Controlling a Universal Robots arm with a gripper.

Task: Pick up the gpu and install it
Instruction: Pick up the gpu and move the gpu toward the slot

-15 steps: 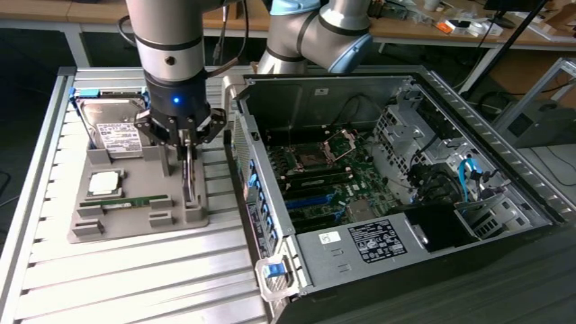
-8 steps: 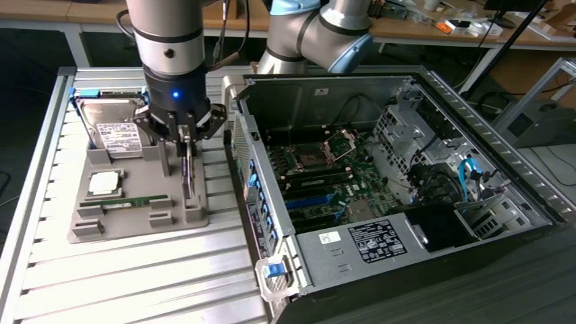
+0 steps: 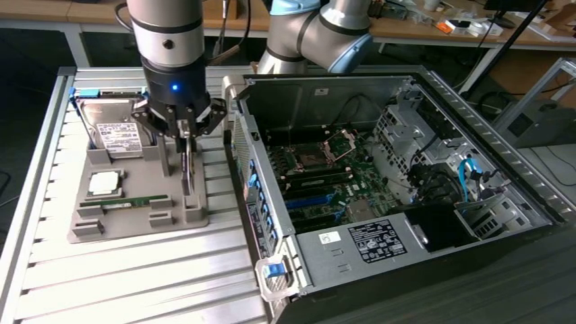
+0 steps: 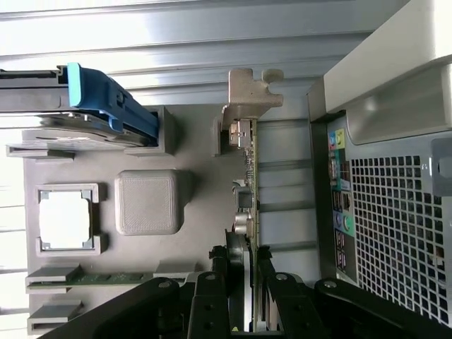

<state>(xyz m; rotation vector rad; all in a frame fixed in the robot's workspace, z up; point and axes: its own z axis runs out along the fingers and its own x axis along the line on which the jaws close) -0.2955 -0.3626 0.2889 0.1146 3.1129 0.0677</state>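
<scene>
On slatted table [image 3: 135,277], grey tray [image 3: 135,224]; gripper [image 3: 185,133] clamped on upright gpu [image 3: 186,174]; desks [image 3: 409,28] behind.

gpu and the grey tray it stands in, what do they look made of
gpu: circuit-board laminate seen edge-on, plus a bare silvery end bracket, probably stamped metal by its dull sheen. Grey tray: matte plastic, possibly 3D-printed, judging by the fine-textured block.
</scene>
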